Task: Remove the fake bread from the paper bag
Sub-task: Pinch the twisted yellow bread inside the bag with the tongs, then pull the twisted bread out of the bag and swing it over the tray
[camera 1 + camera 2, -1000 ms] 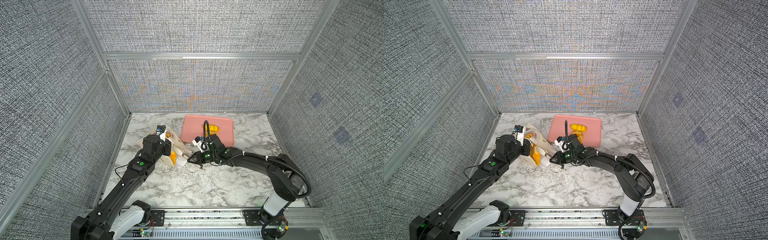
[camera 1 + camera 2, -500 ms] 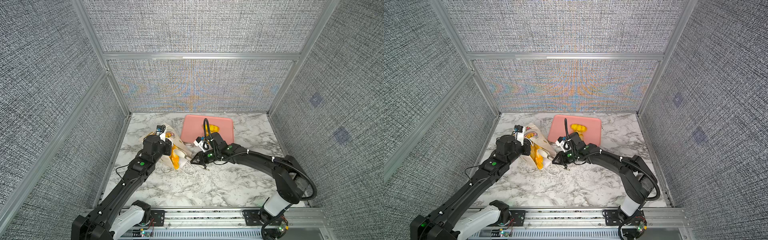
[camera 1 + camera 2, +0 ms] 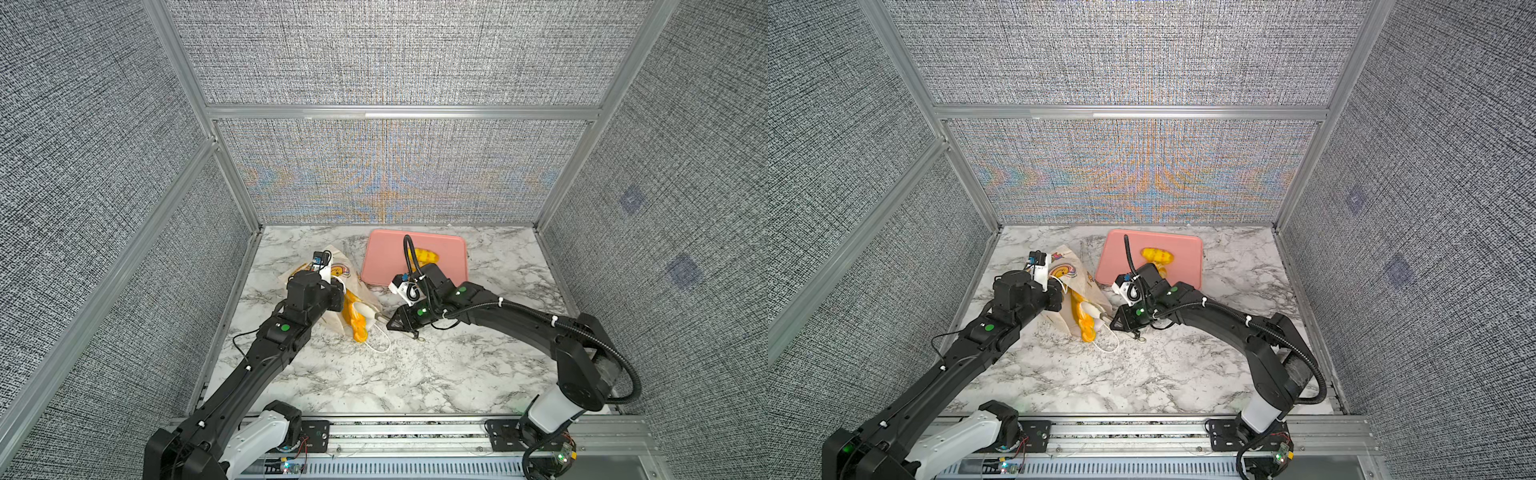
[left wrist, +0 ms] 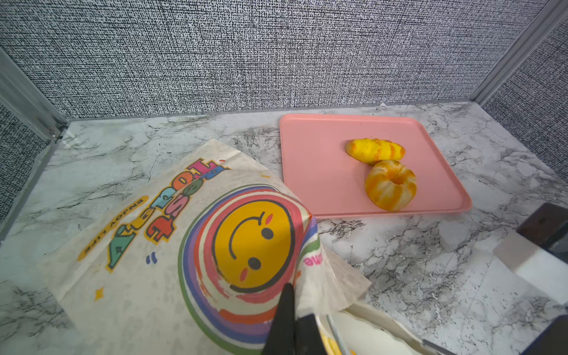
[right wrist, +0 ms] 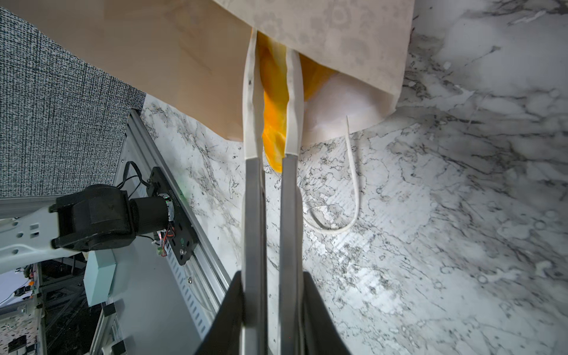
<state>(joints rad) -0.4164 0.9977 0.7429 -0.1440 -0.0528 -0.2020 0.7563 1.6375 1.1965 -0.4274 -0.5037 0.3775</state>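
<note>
The paper bag [image 3: 1086,286] lies on its side on the marble, mouth toward the front. A long yellow pastry [image 3: 358,322] pokes out lengthwise. The right gripper [image 5: 272,92], the nearer one, clamps it with a pair of tongs, apparently near its outer end. The left gripper [image 4: 290,313] pinches the bag's upper rim.

Both top views hang high above the front rail and look steeply down toward the back wall, far enough off to take in my whole marble table [image 3: 415,374], and they share nearly the same scene. My left wrist camera sits low and close over the paper bag [image 4: 138,276], facing across the table to the pink tray [image 4: 307,172] and the back wall; my right wrist camera looks from very near along its own fingers [image 5: 250,92] into the bag's mouth at the fake bread [image 5: 273,123], a spot both top views also show
</note>
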